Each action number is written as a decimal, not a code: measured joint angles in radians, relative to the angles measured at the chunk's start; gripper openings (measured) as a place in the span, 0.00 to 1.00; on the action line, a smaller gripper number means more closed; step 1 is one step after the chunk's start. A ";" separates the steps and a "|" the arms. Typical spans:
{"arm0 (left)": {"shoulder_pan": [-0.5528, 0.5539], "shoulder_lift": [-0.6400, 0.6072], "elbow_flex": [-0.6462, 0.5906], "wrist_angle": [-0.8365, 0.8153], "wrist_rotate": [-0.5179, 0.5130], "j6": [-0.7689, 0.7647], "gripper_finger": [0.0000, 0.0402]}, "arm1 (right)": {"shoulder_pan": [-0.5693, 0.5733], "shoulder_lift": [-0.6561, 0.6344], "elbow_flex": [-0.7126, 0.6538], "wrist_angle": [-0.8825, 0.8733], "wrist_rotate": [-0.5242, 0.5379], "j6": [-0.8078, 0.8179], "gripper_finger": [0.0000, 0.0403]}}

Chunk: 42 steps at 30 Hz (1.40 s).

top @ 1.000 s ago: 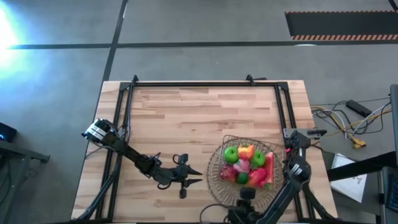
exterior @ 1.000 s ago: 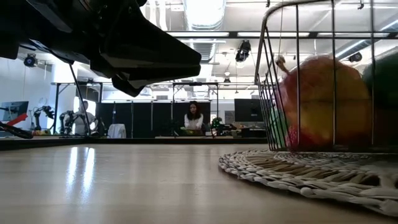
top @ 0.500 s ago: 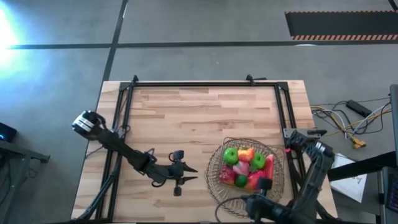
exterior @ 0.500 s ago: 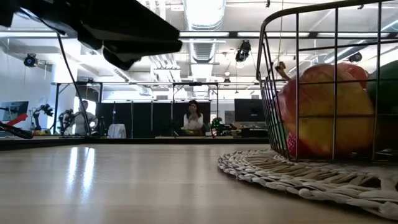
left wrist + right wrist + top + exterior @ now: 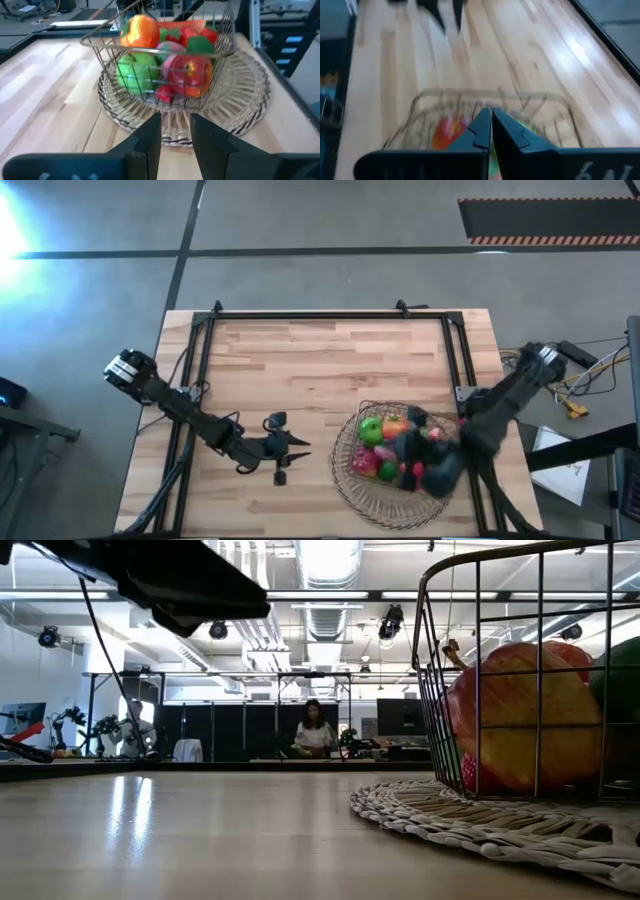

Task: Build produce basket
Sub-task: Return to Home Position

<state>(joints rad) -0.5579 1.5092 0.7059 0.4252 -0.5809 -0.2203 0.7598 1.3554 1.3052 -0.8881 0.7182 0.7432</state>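
The copper wire basket (image 5: 372,406) stands on a round woven mat (image 5: 345,480) at the table's near right. It holds the produce: a green apple (image 5: 371,428), an orange piece (image 5: 395,423) and red and pink pieces. In the left wrist view the basket (image 5: 100,42) shows a green apple (image 5: 137,75) and a red apple (image 5: 192,75). My left gripper (image 5: 298,443) hovers left of the mat, pointing at the basket, slightly open and empty (image 5: 175,135). My right gripper (image 5: 415,450) is blurred above the basket's right part, shut and empty (image 5: 490,122).
Bare wooden tabletop (image 5: 320,360) lies far of and left of the basket. A black frame (image 5: 205,330) runs along the table's edges. The low view shows the mat's edge (image 5: 450,815), the basket wall (image 5: 475,660) and a person far off in the room (image 5: 314,727).
My right arm has swung up from the table's near edge toward the right and far side, and its gripper has gone over the basket. My left gripper has drawn back toward the table's left edge. In the low view the basket has settled slightly lower on the mat.
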 joint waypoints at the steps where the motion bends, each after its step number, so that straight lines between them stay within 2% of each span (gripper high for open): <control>1: 0.000 0.006 -0.001 -0.002 0.000 -0.001 0.22 | -0.034 -0.046 -0.064 0.101 -0.016 -0.071 0.02; 6: 0.000 0.021 -0.005 -0.002 -0.001 -0.008 0.22 | -0.207 -0.283 -0.350 0.501 -0.146 -0.352 0.02; 11: 0.000 0.021 -0.025 0.006 -0.002 -0.012 0.22 | -0.361 -0.535 -0.569 0.703 -0.241 -0.484 0.02; 15: 0.001 0.020 -0.049 0.014 -0.003 -0.056 0.22 | -0.421 -0.727 -0.700 0.751 -0.247 -0.530 0.02; 20: 0.001 0.020 -0.078 0.009 -0.037 -0.142 0.22 | -0.427 -0.919 -0.825 0.752 -0.248 -0.566 0.02; 27: 0.002 0.020 -0.077 0.017 -0.077 -0.167 0.22 | -0.427 -1.139 -1.003 0.773 -0.247 -0.577 0.02; 34: 0.010 0.020 -0.076 0.030 -0.114 -0.182 0.22 | -0.453 -1.350 -1.204 0.907 -0.244 -0.614 0.02; 39: 0.056 0.007 -0.083 0.033 -0.111 -0.176 0.22 | -0.500 -1.341 -1.273 1.003 -0.273 -0.628 0.02; 42: 0.107 -0.034 -0.121 0.031 -0.065 -0.156 0.22 | -0.531 -1.346 -1.290 0.994 -0.300 -0.608 0.02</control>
<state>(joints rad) -0.4512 1.4749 0.5852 0.4561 -0.6461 -0.3765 0.2290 0.0094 0.0148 0.1063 0.4181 0.1351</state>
